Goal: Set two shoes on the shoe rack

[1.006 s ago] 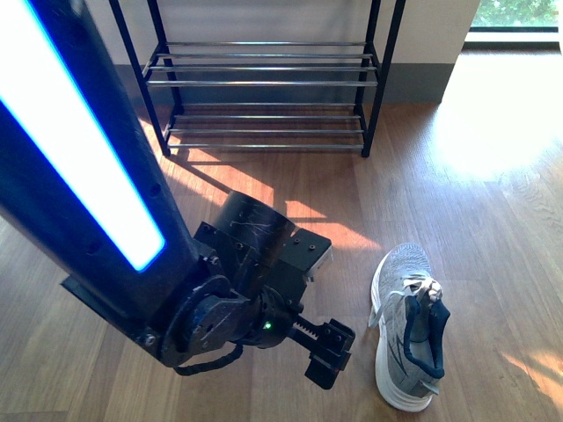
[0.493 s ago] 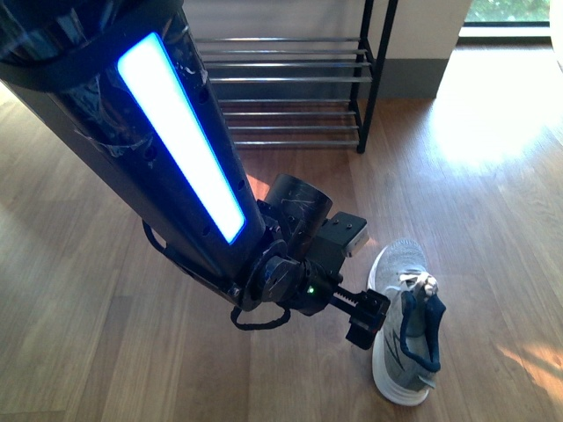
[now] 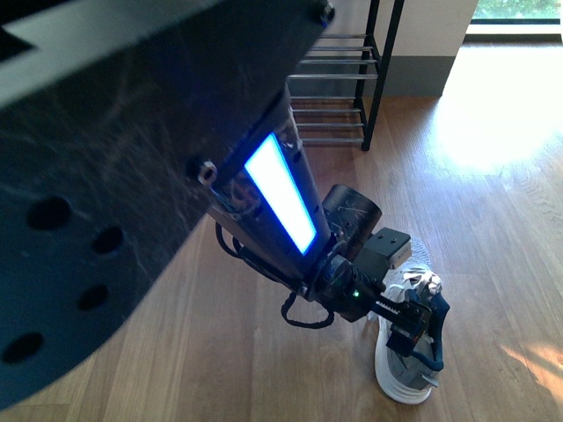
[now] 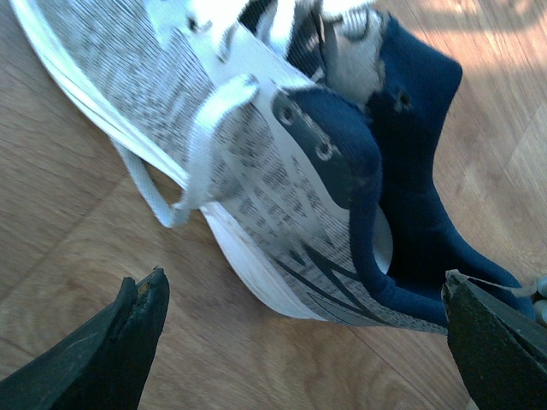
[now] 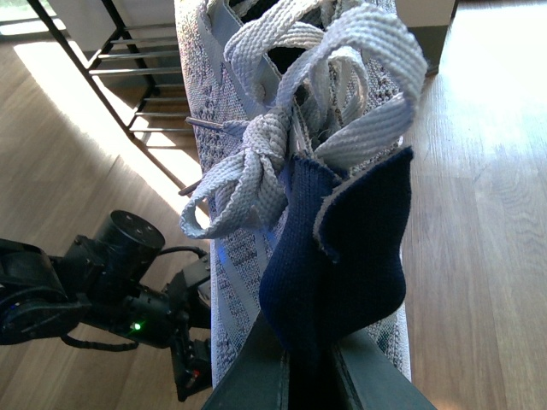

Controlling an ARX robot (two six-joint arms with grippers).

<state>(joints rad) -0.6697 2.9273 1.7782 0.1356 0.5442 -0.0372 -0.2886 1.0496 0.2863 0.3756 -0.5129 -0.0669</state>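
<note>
At the left of the front view, most of the frame is filled by the left arm, on which a lit blue-white strip is seen; the arm is stretched down and to the right over the wooden floor. Behind it, at the top centre, only the right end of the shoe rack is shown, with a black upright and chrome bars, and it stands well apart from the arm's tip. At the lower right, the lying sneaker is found on the floor, with its toe towards the rack and its navy heel collar towards the camera, and its upper is partly covered by the arm's wrist. In the left wrist view, the left gripper is seen spread wide, one dark fingertip being placed off the white sole on one side and the other beside the navy collar at the heel. The sneaker's rear half is straddled, nothing is clamped, and whether the far fingertip touches the collar cannot be told. In the right wrist view, the right gripper is closed on the navy fabric at the opening of the lifted sneaker, which is held up clear of the floor with its grey laces hanging loose in a knot. The rack is seen beyond it, and the left arm is seen below it near the floor.
</note>
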